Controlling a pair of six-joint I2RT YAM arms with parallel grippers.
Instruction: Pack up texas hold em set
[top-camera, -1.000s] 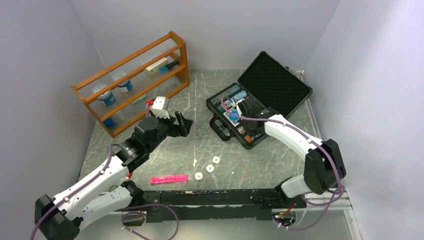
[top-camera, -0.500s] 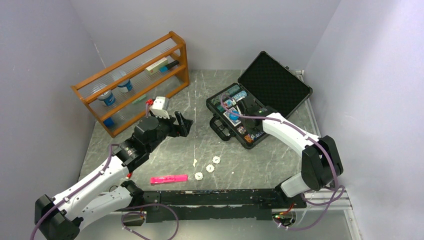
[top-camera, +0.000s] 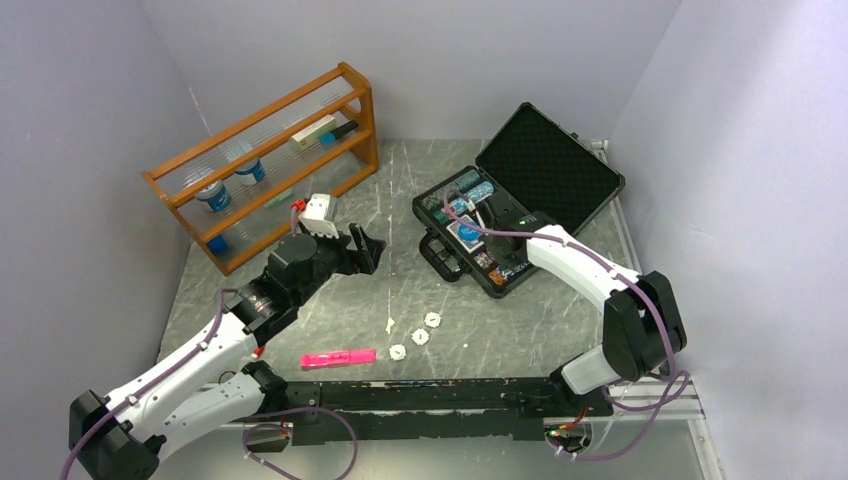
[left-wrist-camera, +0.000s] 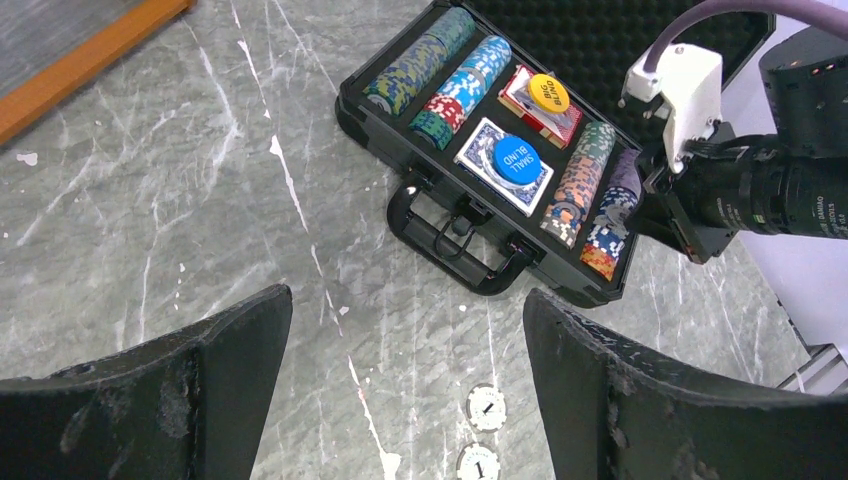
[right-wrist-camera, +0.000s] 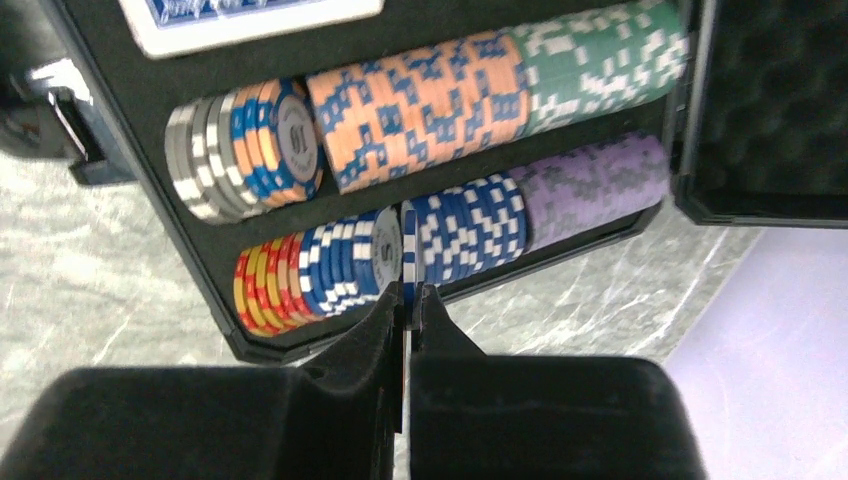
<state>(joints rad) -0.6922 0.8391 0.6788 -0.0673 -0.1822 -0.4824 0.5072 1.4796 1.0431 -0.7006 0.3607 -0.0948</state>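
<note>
The left claw (top-camera: 366, 247) hangs open, with the loose discs (top-camera: 420, 336) near it, toward the bases. The right claw (right-wrist-camera: 408, 296) pinches a chip (right-wrist-camera: 407, 270) edge-on, right at the gap in the case's (top-camera: 560, 165) outer row (right-wrist-camera: 470, 235).

The grey, white-veined counter (top-camera: 400, 190) carries a wooden rack (top-camera: 262, 165) set slantwise along its left edge, reaching toward the far edge. A black case (top-camera: 550, 165) lies open near the far right corner, its lid tipped back toward that corner and its handle facing the counter's middle. A pink marker (top-camera: 338, 357) lies flat near the near edge, left of centre. Just right of it, three small white discs (top-camera: 420, 337) lie in a loose diagonal row, with a white scrap (top-camera: 389, 324) beside them.
</note>
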